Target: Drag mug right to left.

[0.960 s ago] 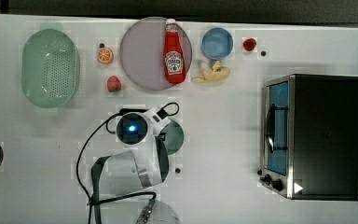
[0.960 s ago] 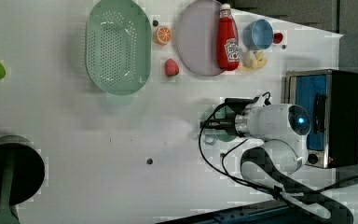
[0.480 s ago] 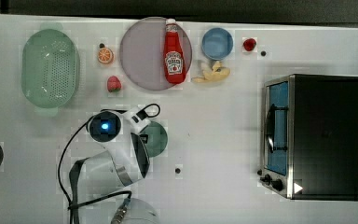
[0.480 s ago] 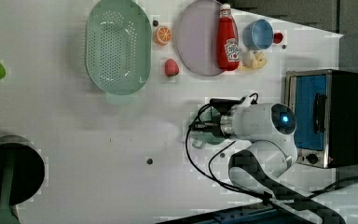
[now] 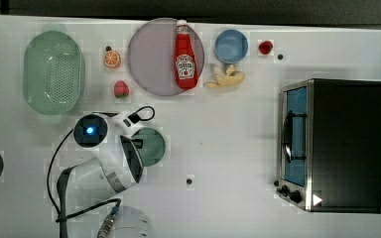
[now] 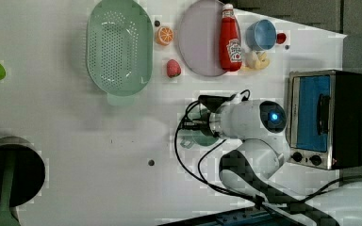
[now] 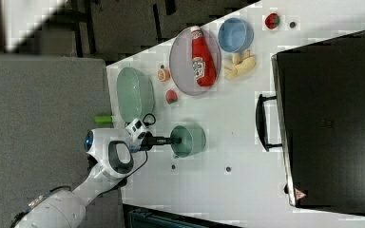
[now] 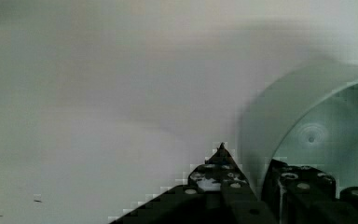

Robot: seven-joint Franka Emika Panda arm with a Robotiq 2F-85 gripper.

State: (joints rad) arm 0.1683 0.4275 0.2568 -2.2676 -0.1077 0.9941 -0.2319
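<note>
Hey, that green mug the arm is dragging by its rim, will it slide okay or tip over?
The mug looks squat and wide, so it will probably slide rather than tip. One of the fingers sits inside the wall and one outside, so it could pivot. The white table looks smooth, so drag is likely low.

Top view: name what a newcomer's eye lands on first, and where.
The white robot arm with its glowing blue light, at the top view's lower left, its gripper shut on the rim of the green mug. Next, the red ketchup bottle lying on the plate at top centre, and the toaster oven at right.
</note>
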